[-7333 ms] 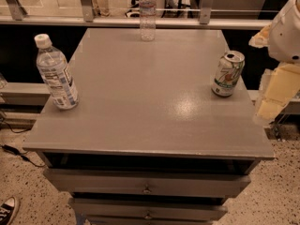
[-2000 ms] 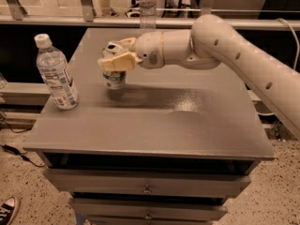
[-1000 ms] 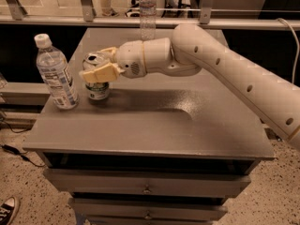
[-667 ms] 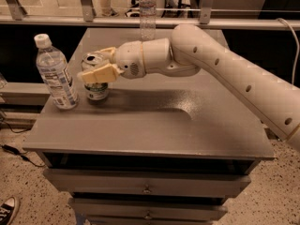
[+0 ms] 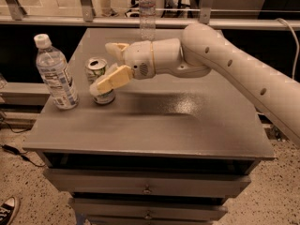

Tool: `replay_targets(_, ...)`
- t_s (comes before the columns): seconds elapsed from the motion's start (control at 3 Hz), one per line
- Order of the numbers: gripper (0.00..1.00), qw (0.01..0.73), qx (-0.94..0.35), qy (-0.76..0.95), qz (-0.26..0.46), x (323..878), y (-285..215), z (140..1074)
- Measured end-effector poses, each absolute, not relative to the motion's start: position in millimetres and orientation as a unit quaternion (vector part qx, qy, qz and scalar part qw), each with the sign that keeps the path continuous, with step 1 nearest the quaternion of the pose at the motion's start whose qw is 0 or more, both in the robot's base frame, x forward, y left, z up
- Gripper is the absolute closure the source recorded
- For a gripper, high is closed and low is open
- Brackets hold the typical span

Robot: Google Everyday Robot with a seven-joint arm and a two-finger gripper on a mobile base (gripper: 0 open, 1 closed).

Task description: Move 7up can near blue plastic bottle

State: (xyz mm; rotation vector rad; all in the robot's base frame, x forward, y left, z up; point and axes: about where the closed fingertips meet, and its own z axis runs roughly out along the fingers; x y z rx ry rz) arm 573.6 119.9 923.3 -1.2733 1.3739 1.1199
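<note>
Well, not everything shows plainly. The near jaw of the gripper (image 5: 104, 64) lies across the front of the 7up can (image 5: 104, 97) and covers much of its label, and we cannot tell whether it touches the can or only passes in front of it. The arm (image 5: 225, 64) runs off the right edge, so we see nothing of its base. The slimmer bottle (image 5: 147, 15) at the far edge of the tabletop (image 5: 178, 121) is cut off at its top. The arm slopes down from the right across the tabletop, its thick wrist lying about level and pointing left. The jaws stand spread wide apart and grip nothing, one behind the can and one in front of it. The can stands upright on the left part of the tabletop with its silver top facing up. It is just beside the blue plastic bottle (image 5: 55, 74), with a narrow gap between them. That bottle stands upright near the left edge with its white cap on. We cannot make out how full it is, nor read its label. Below the tabletop we see drawers (image 5: 145, 189).
</note>
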Motion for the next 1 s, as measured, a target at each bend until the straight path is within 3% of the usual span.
replay_targets(0.33,0.00,0.477,-0.495,0.579,0.438,571.8,81.1,932.0)
replay_targets(0.67,0.00,0.518,-0.450,0.613,0.391,574.9,-8.7,943.2)
replay_targets(1.0,0.00,0.520,-0.448,0.615,0.389,574.2,-13.2,943.0)
